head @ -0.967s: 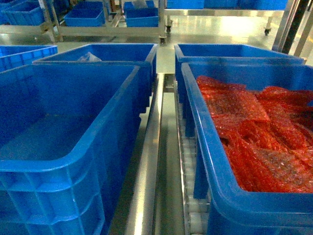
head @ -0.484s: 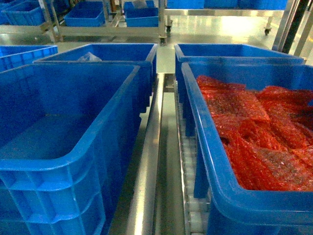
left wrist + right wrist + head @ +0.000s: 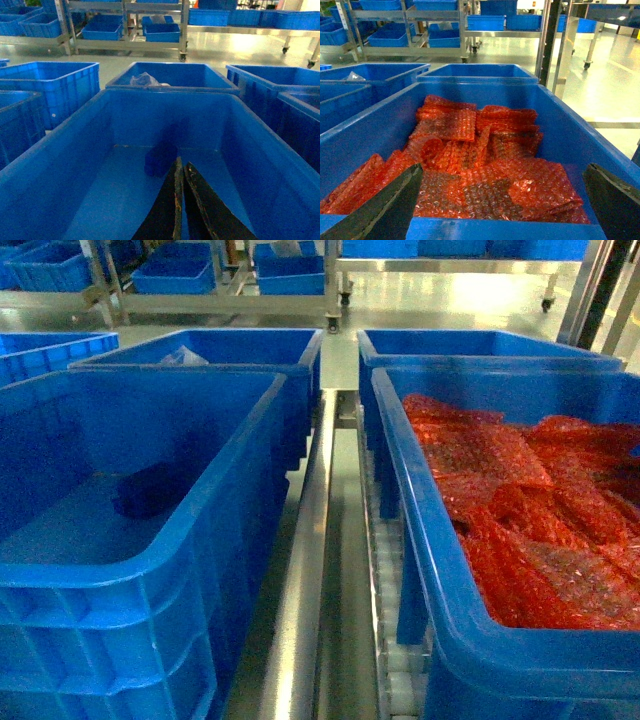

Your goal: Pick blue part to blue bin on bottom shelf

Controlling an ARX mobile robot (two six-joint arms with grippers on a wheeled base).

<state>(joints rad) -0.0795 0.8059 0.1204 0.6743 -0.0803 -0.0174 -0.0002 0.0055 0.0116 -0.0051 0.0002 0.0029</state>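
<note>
The blue bin (image 3: 200, 530) is the near left crate, also filling the left wrist view (image 3: 60, 165). A small dark-blue lump, the blue part (image 3: 148, 490), lies on its floor near the back wall. In the left wrist view the blue part (image 3: 159, 160) sits just beyond and left of my left gripper (image 3: 180, 161), whose black fingers are shut with only a thin slit between them. Contact between tips and part cannot be made out. My right gripper (image 3: 503, 172) is wide open over the near rim of the neighbouring crate. The bottom shelf (image 3: 300, 590) shows as steel rails with white rollers.
The near right crate (image 3: 420, 540) holds red bubble-wrap packets (image 3: 470, 150). Two more blue crates stand behind, the left one (image 3: 240, 345) with a clear bag (image 3: 145, 79) in it. Another crate (image 3: 55, 85) sits far left. Racks with blue bins line the back.
A dark-blue lump now shows on the floor of the near left crate, where the floor was bare in both earlier head frames. My left gripper went lower and sideways and closed; nothing else moved.
</note>
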